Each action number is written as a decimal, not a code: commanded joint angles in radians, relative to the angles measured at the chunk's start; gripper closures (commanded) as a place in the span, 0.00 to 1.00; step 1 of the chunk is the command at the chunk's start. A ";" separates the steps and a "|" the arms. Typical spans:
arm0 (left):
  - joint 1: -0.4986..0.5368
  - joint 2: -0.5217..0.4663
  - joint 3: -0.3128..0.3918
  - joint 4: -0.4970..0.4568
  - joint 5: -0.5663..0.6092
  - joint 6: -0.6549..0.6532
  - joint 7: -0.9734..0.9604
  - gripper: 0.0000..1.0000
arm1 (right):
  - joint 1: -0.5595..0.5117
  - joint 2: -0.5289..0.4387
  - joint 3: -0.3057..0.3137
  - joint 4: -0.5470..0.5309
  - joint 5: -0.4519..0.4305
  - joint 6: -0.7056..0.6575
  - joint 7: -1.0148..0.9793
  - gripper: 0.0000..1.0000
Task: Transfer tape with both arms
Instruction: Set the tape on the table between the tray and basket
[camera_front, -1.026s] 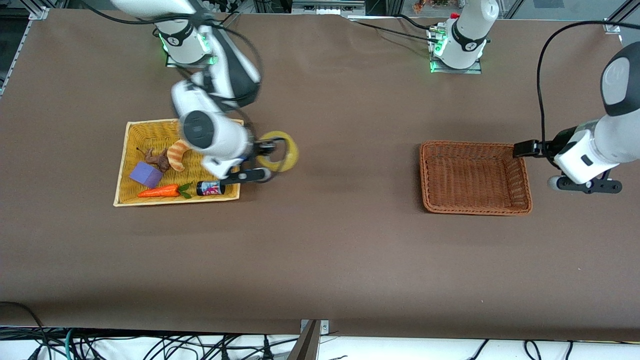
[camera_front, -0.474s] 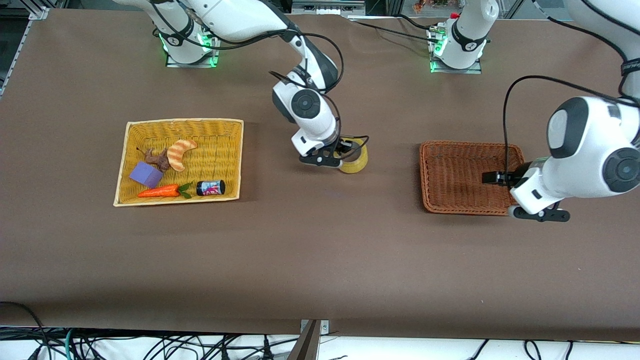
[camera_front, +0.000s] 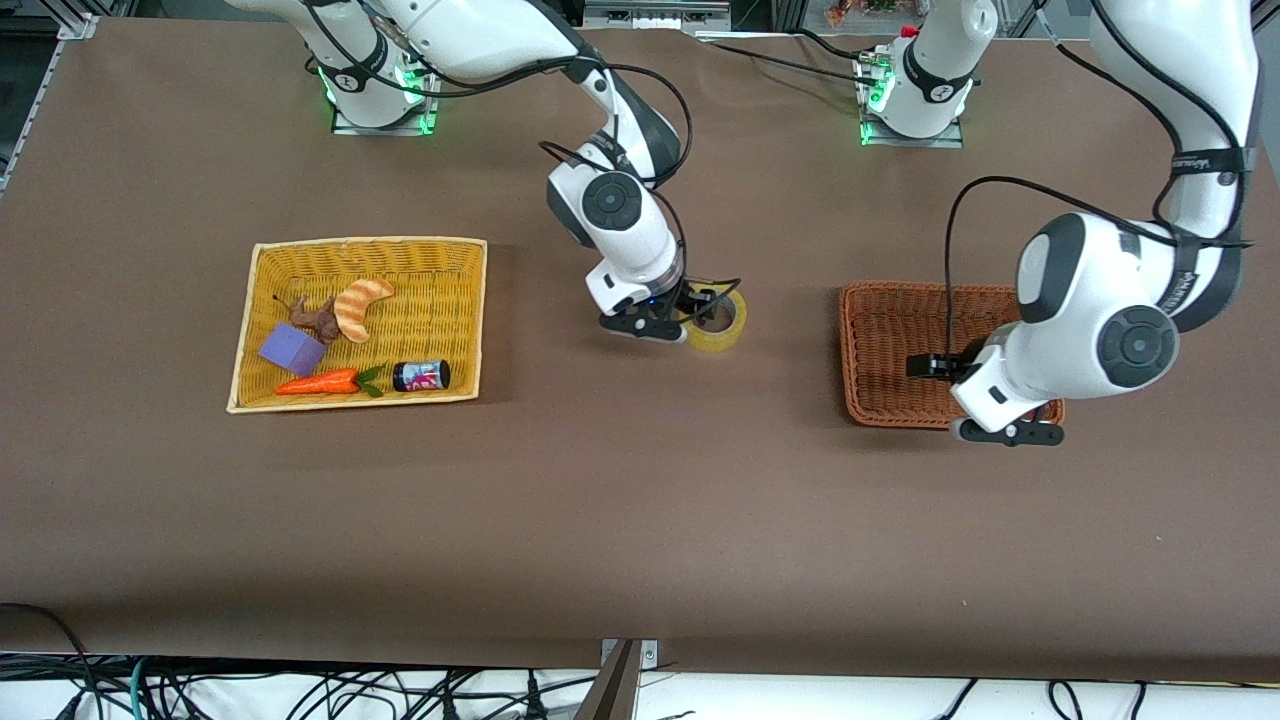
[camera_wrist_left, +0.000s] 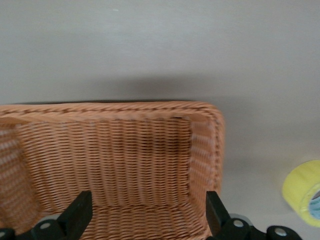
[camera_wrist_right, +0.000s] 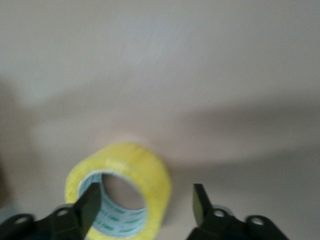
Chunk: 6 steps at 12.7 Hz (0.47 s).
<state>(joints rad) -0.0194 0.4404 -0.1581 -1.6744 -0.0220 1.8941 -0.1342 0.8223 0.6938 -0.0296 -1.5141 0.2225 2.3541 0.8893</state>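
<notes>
On table: one tape (camera_front: 718, 322) | right pincer (camera_front: 697, 316) spread astride it | left pincer (camera_front: 932, 367) spread over basket (camera_front: 880, 405)

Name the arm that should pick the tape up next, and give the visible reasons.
Left, probably. The right gripper is open at the tape, which lies on the table mid-way, apparently just released. The left gripper, open, hangs over the brown basket, the tape's likely goal, with the tape in its wrist view.

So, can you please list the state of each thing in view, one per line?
tape: flat on the table, between the baskets
right gripper: jaws open, one inside the roll
left gripper: jaws open, over the brown basket
brown basket: empty
yellow basket: holds toys and a can
</notes>
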 joint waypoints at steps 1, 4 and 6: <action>0.100 -0.014 -0.182 -0.089 -0.013 0.106 -0.143 0.00 | -0.011 -0.137 -0.132 -0.020 0.001 -0.245 -0.288 0.01; 0.096 0.010 -0.299 -0.139 0.013 0.210 -0.355 0.00 | -0.009 -0.213 -0.283 -0.020 0.000 -0.416 -0.538 0.00; 0.091 0.047 -0.400 -0.150 0.144 0.241 -0.523 0.00 | -0.005 -0.263 -0.387 -0.018 0.001 -0.563 -0.579 0.00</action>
<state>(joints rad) 0.0642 0.4605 -0.4797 -1.8097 0.0257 2.0994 -0.5190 0.8034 0.4841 -0.3481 -1.5074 0.2227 1.8942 0.3575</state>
